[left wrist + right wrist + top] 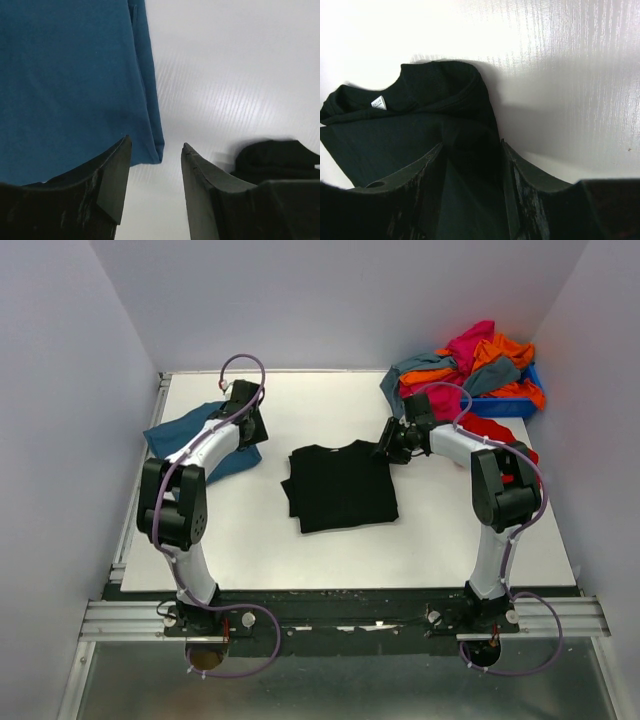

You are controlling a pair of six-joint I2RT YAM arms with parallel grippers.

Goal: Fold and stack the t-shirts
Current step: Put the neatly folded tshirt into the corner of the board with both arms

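A black t-shirt lies folded in the middle of the table. Its collar and white label show in the right wrist view. My right gripper is at that shirt's back right corner. It stands open, with black cloth seen below and between the fingers, not pinched. A teal-blue t-shirt lies at the left. My left gripper hangs at its right edge. That gripper is open and empty, over the teal shirt's corner.
A heap of magenta, orange and grey-blue t-shirts fills a small blue bin at the back right. A red shirt lies in front of it by the right arm. White walls close in the table.
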